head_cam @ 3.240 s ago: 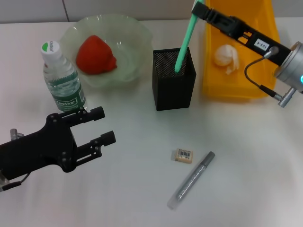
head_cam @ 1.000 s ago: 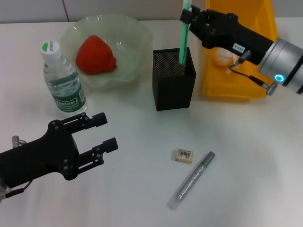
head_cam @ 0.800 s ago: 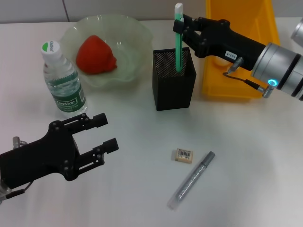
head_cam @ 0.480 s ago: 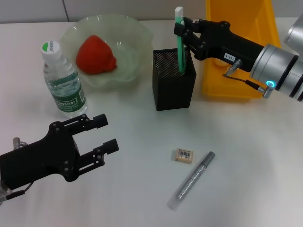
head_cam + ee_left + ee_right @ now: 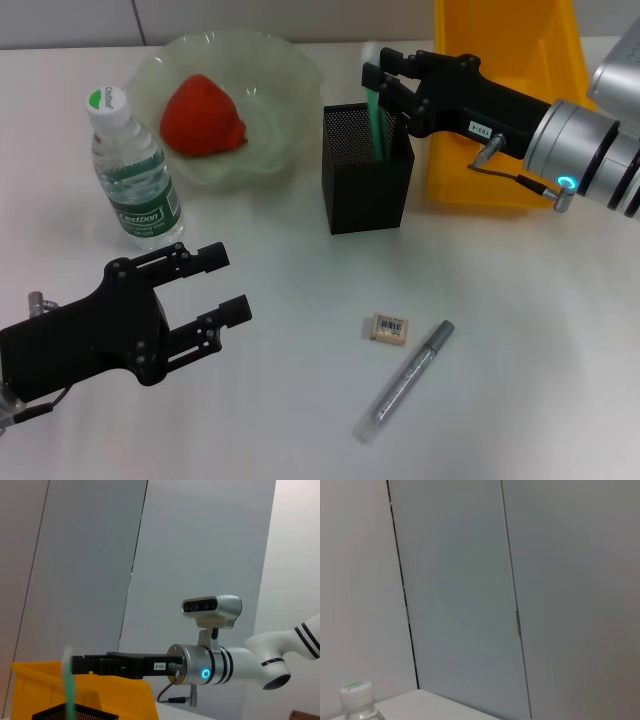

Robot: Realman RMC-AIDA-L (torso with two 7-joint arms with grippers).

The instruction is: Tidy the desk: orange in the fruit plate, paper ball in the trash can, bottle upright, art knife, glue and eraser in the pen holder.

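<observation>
Nearest to the robot, well in front of the pen holder (image 5: 366,168), the left gripper (image 5: 200,288) hovers over bare table (image 5: 520,330) with its fingers spread and nothing between them. To the right of it, in front of the pen holder, lie the eraser (image 5: 388,328) and just beside it a silvery grey pen-shaped tool (image 5: 403,382), probably the glue; both are yet to be collected. Left of the pen holder the bottle (image 5: 131,166) stands upright, and behind it the red fruit (image 5: 202,115) already sits in the fruit plate (image 5: 285,70).

At the pen holder itself, the right gripper (image 5: 376,79) is just letting go of the green art knife (image 5: 376,110), whose lower end is already inside the mesh walls. To finish well, I would let the knife drop until it bottoms out, then lift straight up so the fingers do not tip the holder.

The yellow trash can (image 5: 505,100) stands just right of the pen holder, so room is tight there; open space lies above and toward the front.
</observation>
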